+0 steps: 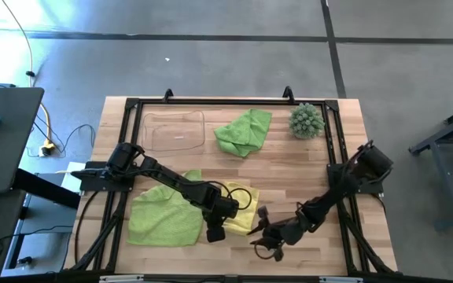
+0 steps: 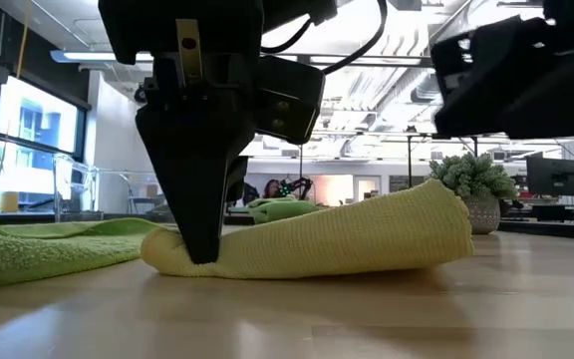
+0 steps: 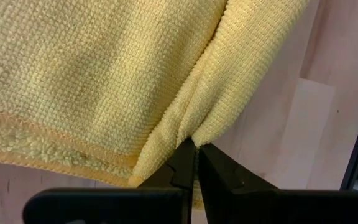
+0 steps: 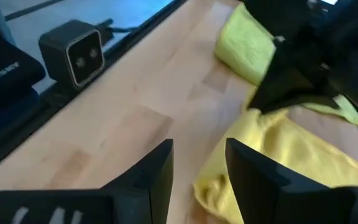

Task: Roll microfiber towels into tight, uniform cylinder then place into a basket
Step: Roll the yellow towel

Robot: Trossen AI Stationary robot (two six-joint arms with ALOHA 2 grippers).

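Your flat lime green towel (image 1: pixel 163 218) at the tabletop (image 1: pixel 305 169) front left, left end effector (image 1: pixel 216 230) clamped on a fold of the yellow towel (image 1: pixel 243 214), right end effector (image 1: pixel 269 245) just beside it, fingers apart and empty, clear basket (image 1: pixel 176 130) and crumpled lime green towel (image 1: pixel 244 131) at rear.

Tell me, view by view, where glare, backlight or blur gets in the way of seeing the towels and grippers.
High view: even light, but the clear basket nearly vanishes against the wood. Low view: bright windows leave the left gripper a dark silhouette on the yellow towel. Left wrist view: sharp weave, fingers shut on a fold. Right wrist view: the yellow towel is soft-edged, and the dark arm beyond is blurred.
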